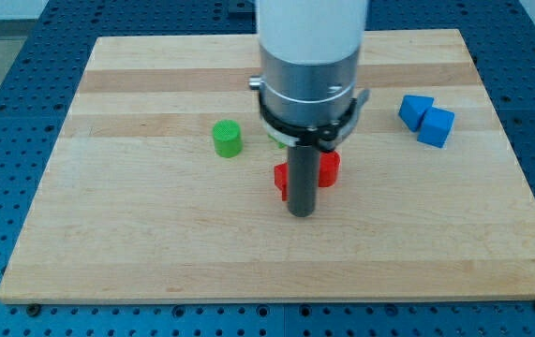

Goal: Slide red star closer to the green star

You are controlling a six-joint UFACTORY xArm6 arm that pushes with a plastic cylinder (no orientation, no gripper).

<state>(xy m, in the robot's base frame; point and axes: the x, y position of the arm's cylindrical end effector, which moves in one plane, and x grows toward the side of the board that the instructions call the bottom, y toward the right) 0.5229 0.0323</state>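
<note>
Red star (328,168): near the middle of the wooden board (155,243), mostly hidden behind my rod; only a small piece of it shows, at the view's left of the rod; the larger red piece at the view's right is a separate cylinder.
Heading and long axis: cannot tell — too little of the red block shows to read its points or any long side.
Green star (274,141): only a thin green sliver shows, just above the red block toward the view's top, tucked under the arm's silver collar; its shape cannot be made out.
Gap between the two stars: they look very close, but whether they touch is hidden by the arm.
My tip (302,214): the rod's lower end sits just toward the view's bottom of the red block, in front of it — contact cannot be judged. It is a bare rod, with nothing to open or close.
Green cylinder (227,138): upright, to the view's left of the arm, apart from the others.
Blue blocks (426,120): two, touching each other, at the view's right near the board's edge.
</note>
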